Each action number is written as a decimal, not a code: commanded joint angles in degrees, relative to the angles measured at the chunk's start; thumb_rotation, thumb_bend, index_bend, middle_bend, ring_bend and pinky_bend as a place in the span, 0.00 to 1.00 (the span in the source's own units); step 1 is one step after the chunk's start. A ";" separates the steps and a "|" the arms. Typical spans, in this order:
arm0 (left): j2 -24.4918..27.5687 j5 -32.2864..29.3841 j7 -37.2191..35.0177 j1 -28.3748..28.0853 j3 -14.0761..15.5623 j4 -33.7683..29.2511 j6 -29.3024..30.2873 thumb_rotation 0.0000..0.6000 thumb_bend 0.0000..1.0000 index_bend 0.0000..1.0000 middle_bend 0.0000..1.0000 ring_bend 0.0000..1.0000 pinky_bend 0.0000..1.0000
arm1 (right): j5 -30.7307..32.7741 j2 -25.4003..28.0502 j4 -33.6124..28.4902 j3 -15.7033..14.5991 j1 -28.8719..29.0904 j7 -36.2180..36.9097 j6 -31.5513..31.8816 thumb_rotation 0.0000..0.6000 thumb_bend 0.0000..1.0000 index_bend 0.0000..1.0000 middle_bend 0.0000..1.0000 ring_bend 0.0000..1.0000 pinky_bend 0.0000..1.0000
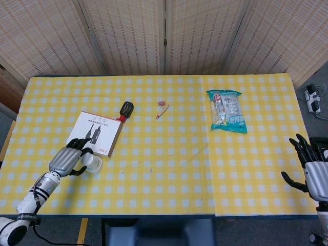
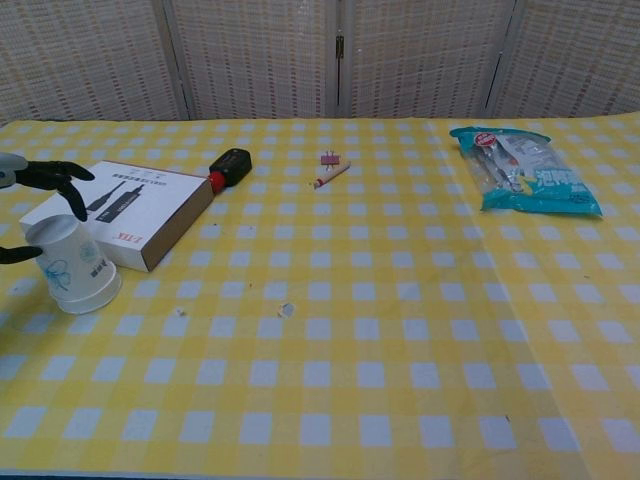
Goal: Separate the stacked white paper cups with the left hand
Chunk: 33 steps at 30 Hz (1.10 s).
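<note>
Look at your left hand [image 1: 69, 159], lower left of the head view: a silver-grey metal back with black fingers [image 1: 82, 145]. Behind it the forearm [image 1: 36, 192] is pale silver, ringed by black bands, with a dark cable running alongside (the white end cap shows at the bottom left corner). Your right hand [image 1: 312, 171], lower right, wears the same silver shell and black fingers [image 1: 305, 146]. In the chest view only black fingertips [image 2: 55, 175] show at the left edge.
</note>
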 commanded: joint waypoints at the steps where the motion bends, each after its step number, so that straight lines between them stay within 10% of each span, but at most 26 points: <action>1: -0.23 -0.02 -0.05 0.00 0.01 0.18 0.12 1.00 0.42 0.36 0.09 0.00 0.00 | 0.03 0.02 0.01 0.00 -0.04 0.03 0.01 1.00 0.30 0.03 0.03 0.12 0.02; 33: 11.47 3.83 -3.24 5.13 -1.31 -11.15 11.31 1.00 0.43 0.41 0.12 0.01 0.00 | -0.55 -0.37 0.78 0.23 0.25 0.61 0.11 1.00 0.30 0.03 0.03 0.13 0.02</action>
